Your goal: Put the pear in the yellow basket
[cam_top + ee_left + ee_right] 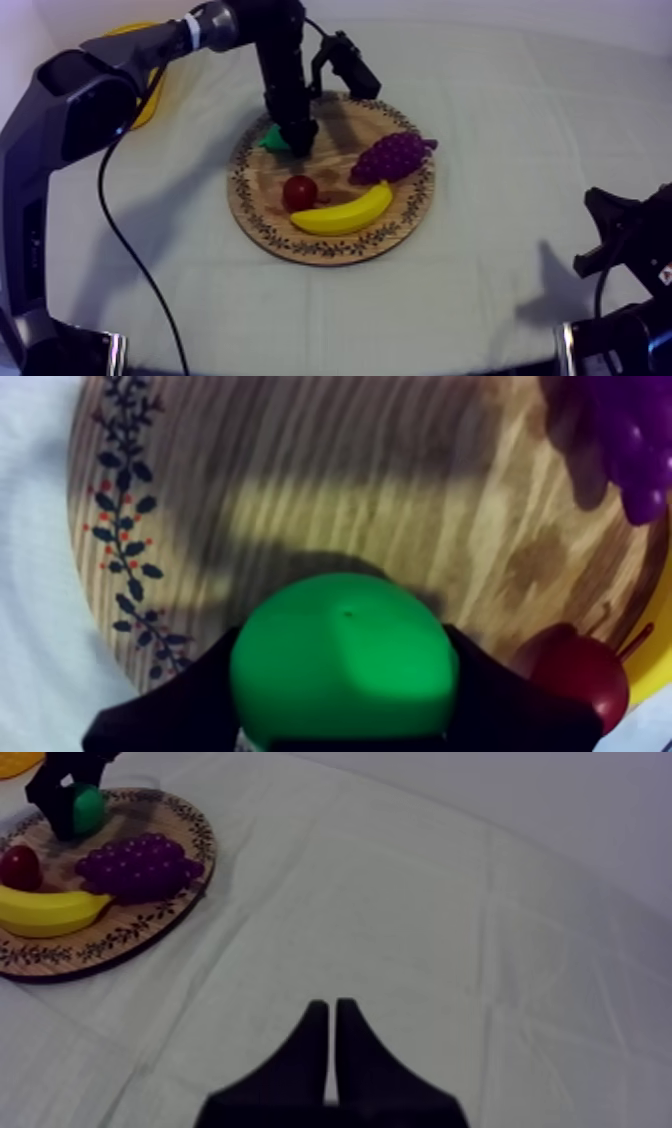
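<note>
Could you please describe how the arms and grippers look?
The left arm is glossy black with rounded joints, a grey link and a white band. The right arm is black too. Left gripper and right gripper have matt black tapering fingers.

Tabletop (500, 120) is fully under a grey-white cloth (450, 300), matte with a fine weave. Long soft creases run across the cloth toward the far edge, and a few shallower folds lie near the right edge. A plain pale wall (570, 792) stands right behind the far edge, bare and unmarked, and a thin dark strip shows just past the near edge. The light is even, fairly dim and cool, coming from above, with soft-edged shadows on the cloth, heaviest toward the near right corner and along the left side.
</note>
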You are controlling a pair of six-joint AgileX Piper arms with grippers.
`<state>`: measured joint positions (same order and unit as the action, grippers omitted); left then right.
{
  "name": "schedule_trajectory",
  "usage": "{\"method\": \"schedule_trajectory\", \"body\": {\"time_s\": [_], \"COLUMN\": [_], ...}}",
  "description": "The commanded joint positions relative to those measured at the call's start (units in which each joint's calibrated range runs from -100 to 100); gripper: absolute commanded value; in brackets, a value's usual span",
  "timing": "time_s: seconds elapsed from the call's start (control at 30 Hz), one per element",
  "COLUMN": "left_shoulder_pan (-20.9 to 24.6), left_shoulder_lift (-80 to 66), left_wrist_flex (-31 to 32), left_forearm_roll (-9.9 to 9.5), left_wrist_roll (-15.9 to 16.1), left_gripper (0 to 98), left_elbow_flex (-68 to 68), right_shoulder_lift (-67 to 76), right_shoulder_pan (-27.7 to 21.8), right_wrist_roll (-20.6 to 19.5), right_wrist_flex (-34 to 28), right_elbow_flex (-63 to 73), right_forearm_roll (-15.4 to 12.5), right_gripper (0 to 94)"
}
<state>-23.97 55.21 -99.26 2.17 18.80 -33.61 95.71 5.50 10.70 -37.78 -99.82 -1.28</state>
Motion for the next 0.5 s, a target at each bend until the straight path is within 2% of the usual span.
{"method": "schedule_trajectory", "body": {"time_s": [0.0, 0.47], "left_shoulder_pan": [-0.1, -1.2], "left_shoulder_lift": [-0.4, -8.8], "left_wrist_flex": [0.3, 0.4], "left_forearm_roll": [0.03, -0.13], "left_wrist_roll": [-0.1, -0.9], "left_gripper": [53.0, 49.9], "left_elbow_flex": [0.4, 4.1], "right_shoulder_lift": [0.0, 0.0], "right_shoulder_pan": [0.0, 0.0], "right_wrist_roll": [0.0, 0.0], "right_wrist_flex": [0.0, 0.0], "right_elbow_flex": [0.0, 0.0], "right_forearm_roll": [0.0, 0.0], "right_gripper": [0.4, 0.4]}}
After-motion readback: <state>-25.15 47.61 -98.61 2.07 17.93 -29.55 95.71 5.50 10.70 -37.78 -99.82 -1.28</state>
